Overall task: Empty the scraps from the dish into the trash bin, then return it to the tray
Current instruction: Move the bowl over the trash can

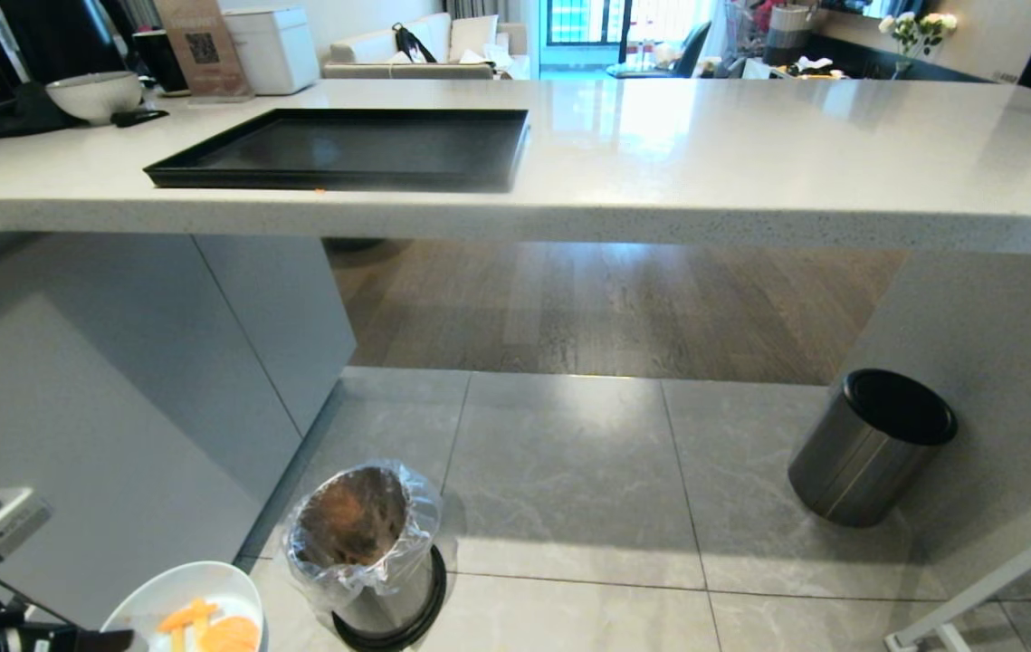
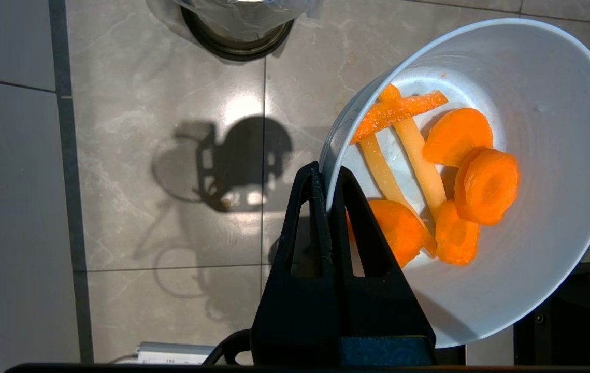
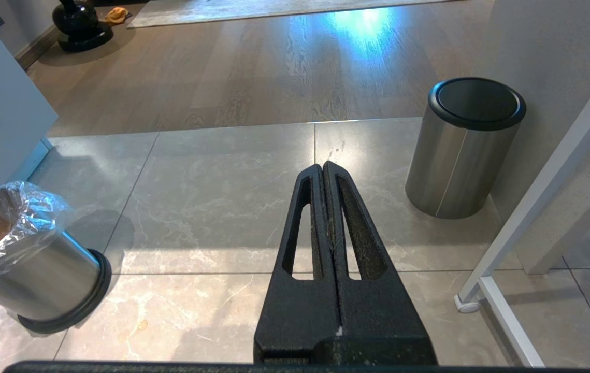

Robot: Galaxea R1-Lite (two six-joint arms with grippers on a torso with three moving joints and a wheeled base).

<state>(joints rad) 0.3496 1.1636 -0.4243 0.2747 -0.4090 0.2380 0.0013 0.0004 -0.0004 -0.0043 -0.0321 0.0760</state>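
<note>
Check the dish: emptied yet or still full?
Still full: orange and pale scraps lie inside the dish, which the left gripper holds beside the trash bin.

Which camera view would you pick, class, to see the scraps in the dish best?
The left wrist view: the scraps lie unobstructed in the dish, filling much of the frame. The head view shows only a few orange pieces at its bottom edge; the right wrist view shows none.

dish (image 1: 173, 593): lower part cut by head-view edge | trash bin (image 2: 236, 25): upper part cut by left wrist-view edge
</note>
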